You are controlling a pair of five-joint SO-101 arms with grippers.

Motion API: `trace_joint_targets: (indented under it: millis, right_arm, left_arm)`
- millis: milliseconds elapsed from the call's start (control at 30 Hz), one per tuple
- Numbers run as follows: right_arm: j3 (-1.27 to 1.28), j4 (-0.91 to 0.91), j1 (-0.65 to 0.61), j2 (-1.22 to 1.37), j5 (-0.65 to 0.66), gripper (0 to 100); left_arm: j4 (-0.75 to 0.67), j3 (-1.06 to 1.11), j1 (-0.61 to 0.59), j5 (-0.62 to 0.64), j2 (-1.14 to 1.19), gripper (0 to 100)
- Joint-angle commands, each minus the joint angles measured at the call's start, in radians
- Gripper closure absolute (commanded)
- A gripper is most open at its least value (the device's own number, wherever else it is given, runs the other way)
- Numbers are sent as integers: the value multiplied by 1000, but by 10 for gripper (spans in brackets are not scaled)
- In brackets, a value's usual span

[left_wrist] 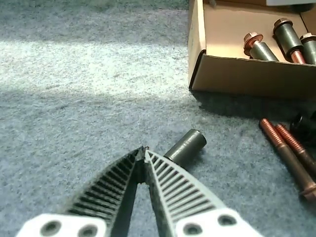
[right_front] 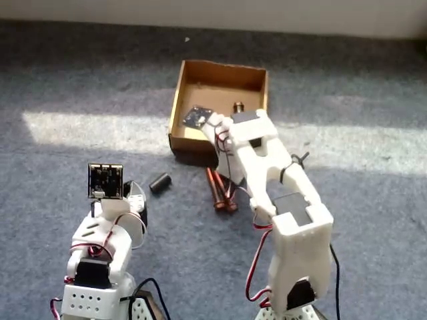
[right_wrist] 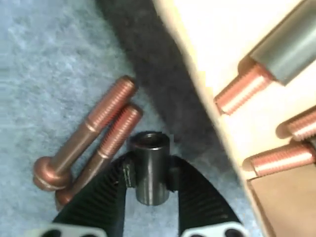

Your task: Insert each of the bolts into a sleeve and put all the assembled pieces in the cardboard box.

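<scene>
Already we've three pieces (left_wrist: 261, 49) in the cardboard box (left_wrist: 237, 74); right end effector (right_wrist: 150, 170) pinches a sleeve (right_wrist: 149, 148), two bolts (right_wrist: 106, 111) wait beside it.

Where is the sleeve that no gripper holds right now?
In the high view the loose sleeve lies on the carpet just ahead of the left gripper, near the cardboard box corner, left of the two bare bolts.

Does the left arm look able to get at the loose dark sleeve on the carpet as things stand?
Probably yes. The dark cylindrical metal sleeve lies on open grey carpet just beyond the left arm's jaws, with nothing between them. The jaws are shut, so they would have to open first.
</scene>
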Motion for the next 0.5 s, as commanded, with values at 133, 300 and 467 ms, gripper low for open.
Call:
trace_joint_targets:
  millis: [133, 300, 467]
  right_arm:
    - [-22, 113, -12, -269, -48, 994]
    - [44, 133, -5, -401, -181, 994]
    - [182, 127, 16, -562, -305, 994]
  left_arm:
    - [6, 21, -2, -12, -4, 990]
    - [2, 21, -2, -12, -7, 990]
    - [0, 21, -2, -12, -10, 990]
